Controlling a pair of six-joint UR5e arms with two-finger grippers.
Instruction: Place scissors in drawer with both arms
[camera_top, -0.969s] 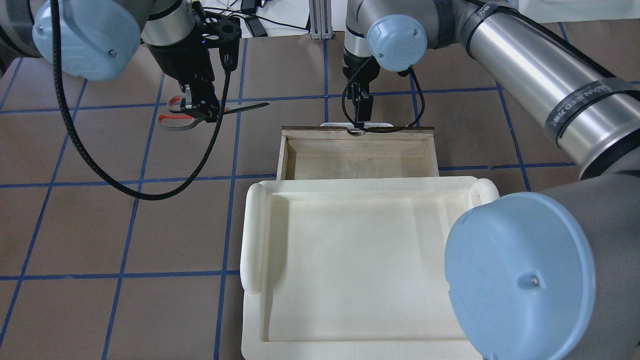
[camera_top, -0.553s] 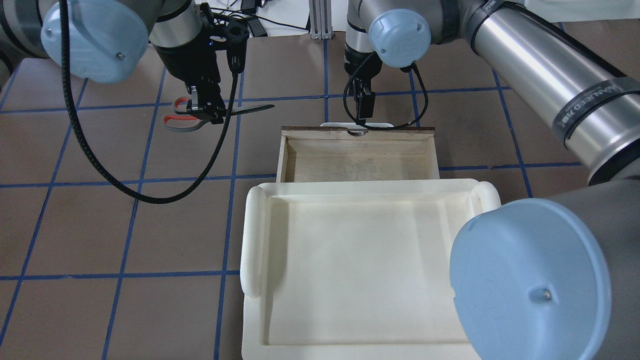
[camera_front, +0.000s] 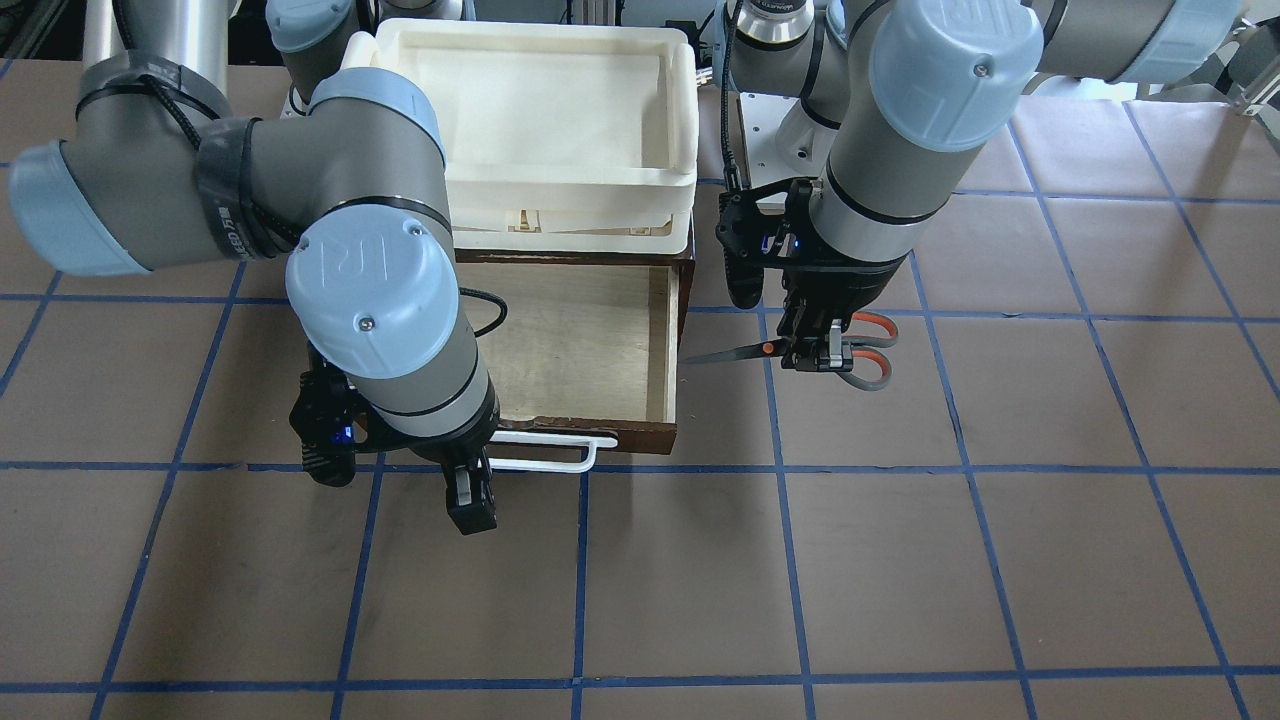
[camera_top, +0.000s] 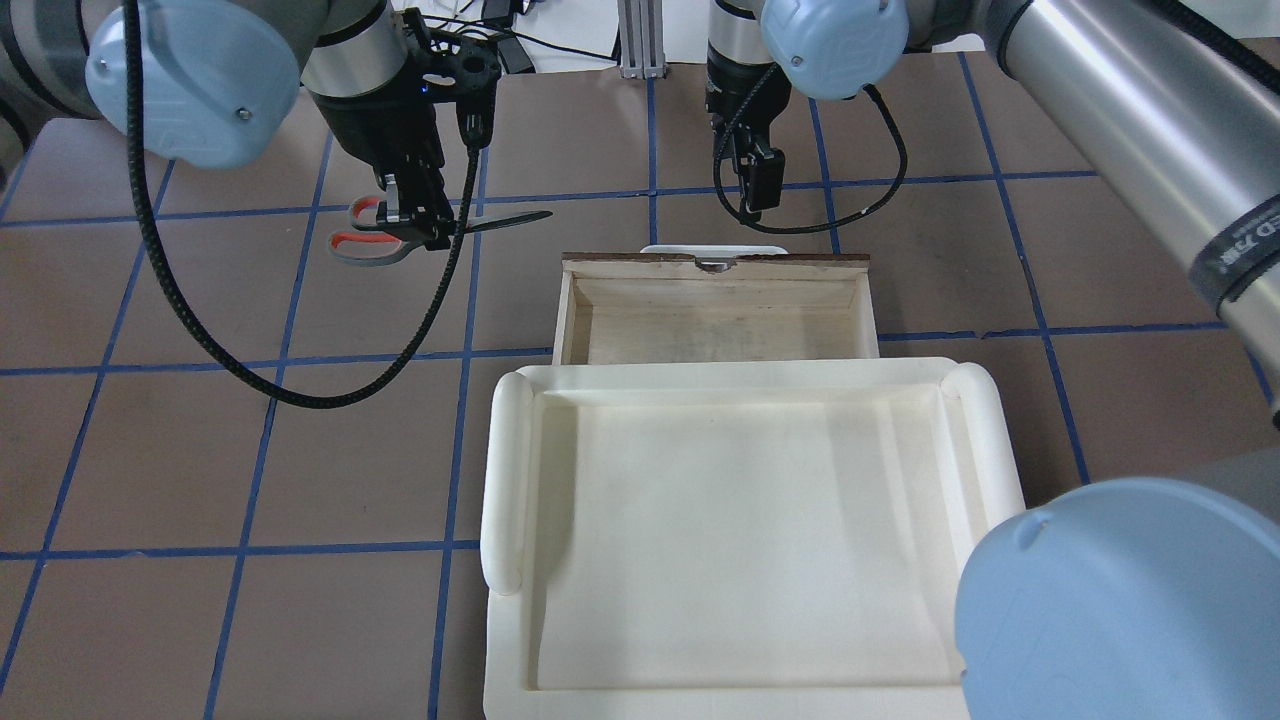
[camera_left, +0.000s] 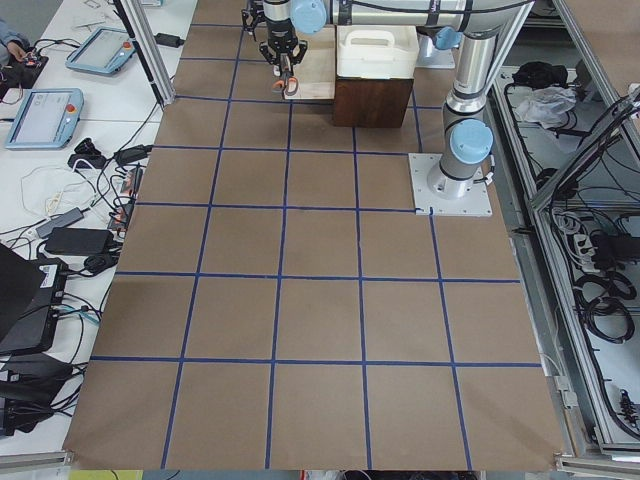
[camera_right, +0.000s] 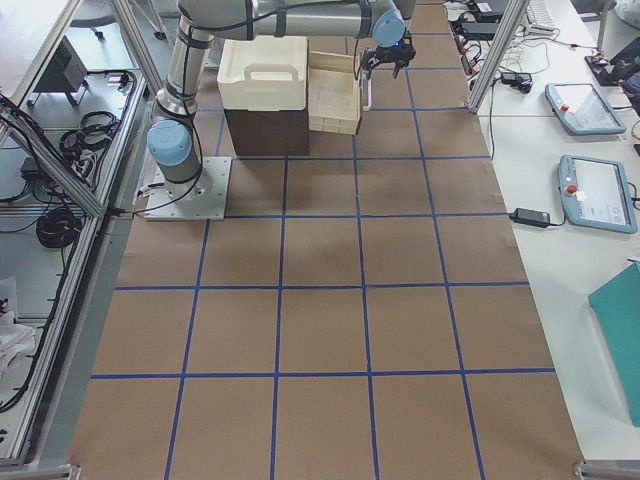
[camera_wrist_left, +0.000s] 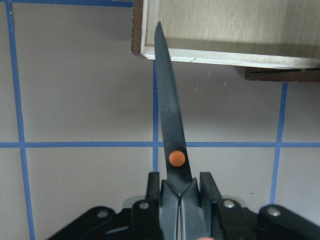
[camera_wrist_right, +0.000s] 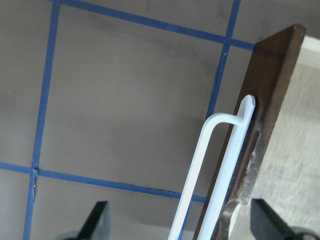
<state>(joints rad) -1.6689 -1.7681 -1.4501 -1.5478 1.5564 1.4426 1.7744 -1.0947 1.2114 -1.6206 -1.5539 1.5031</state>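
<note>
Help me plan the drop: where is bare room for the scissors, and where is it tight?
The drawer has a bare pale floor, wall to wall. The table between it and the scissors, in the left pincer, is bare. Tight: beyond the drawer's front, where the open right pincer hangs near the white handle.

Scissors (camera_wrist_left: 170, 120): blades were dark grey, pivot dot orange, and the grey loops were lined in orange-red.
Drawer (camera_front: 640, 437): front was dark brown, inside was pale plywood with a faint grain.
Drawer handle (camera_wrist_right: 200, 175): plain white.
Tray (camera_top: 510, 470): creamy white all over.
Table (camera_top: 200, 450): dull brown, ruled into squares by blue tape.
Left arm (camera_top: 190, 70) and right arm (camera_top: 1130, 90): both were silver-grey with light-blue joint caps, and the right wore a black band with white lettering.
Left gripper (camera_front: 820, 360) and right gripper (camera_front: 470, 515): both black, each showing a small blue light.
Cable (camera_top: 200, 340): black, braided.
</note>
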